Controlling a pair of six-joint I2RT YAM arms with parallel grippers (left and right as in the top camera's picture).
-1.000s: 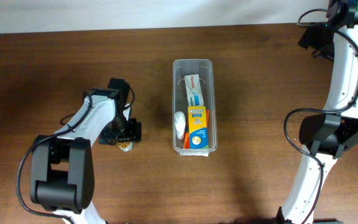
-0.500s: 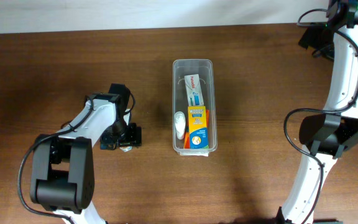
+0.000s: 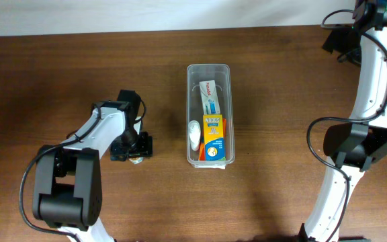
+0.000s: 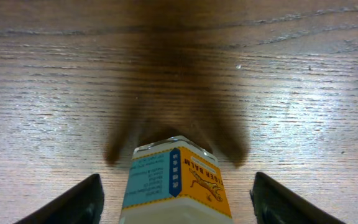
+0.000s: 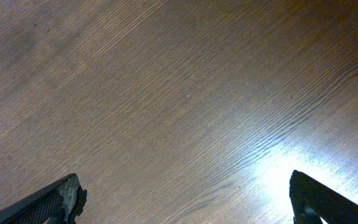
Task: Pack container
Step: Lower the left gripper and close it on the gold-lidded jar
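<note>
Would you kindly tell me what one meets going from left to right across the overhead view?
The left gripper, then the clear container, then the right arm.

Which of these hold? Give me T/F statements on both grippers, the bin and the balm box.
1. The left gripper is open, with the Tiger Balm box between its fingers. True.
2. The Tiger Balm box is already inside the container. False: it is outside, well apart from the container, at the left gripper.
3. The container holds an orange and yellow box. True.
4. The right gripper is shut on a box. False: it is open over the bare table, with nothing between its fingers.
</note>
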